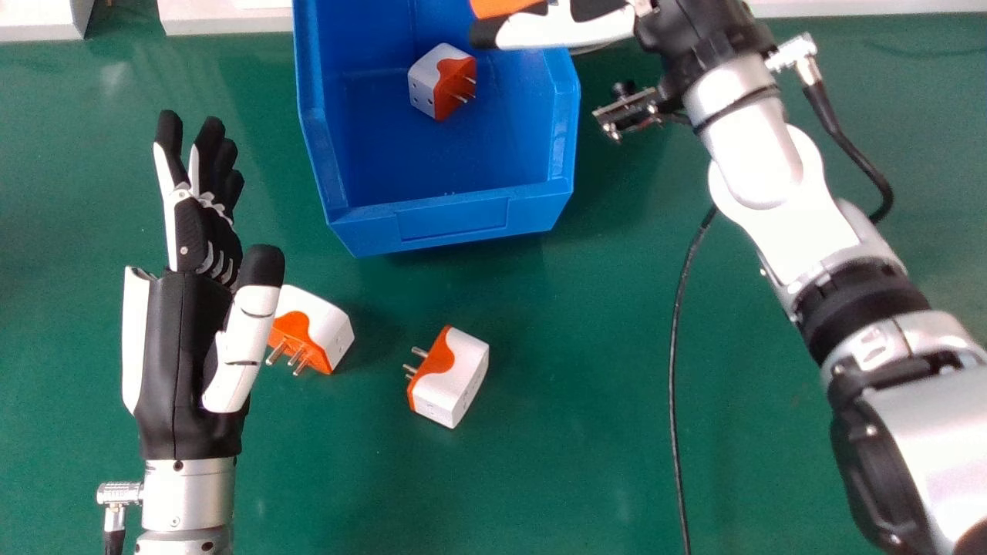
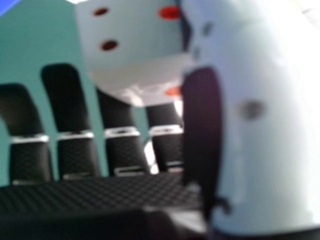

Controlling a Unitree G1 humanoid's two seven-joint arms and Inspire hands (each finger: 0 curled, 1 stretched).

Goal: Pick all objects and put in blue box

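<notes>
If the right hand [image 1: 567, 32] opens too far right, its pinched plug adapter [image 2: 135, 40] could miss the blue box [image 1: 455, 220].

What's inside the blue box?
One white-and-orange plug adapter lies in the blue box. The right hand hides part of its far right side; what lies beneath can't be seen.

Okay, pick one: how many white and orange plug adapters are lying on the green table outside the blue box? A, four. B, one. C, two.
C, since one adapter lies in front of the blue box and a second adapter is partly hidden by the left hand.
</notes>
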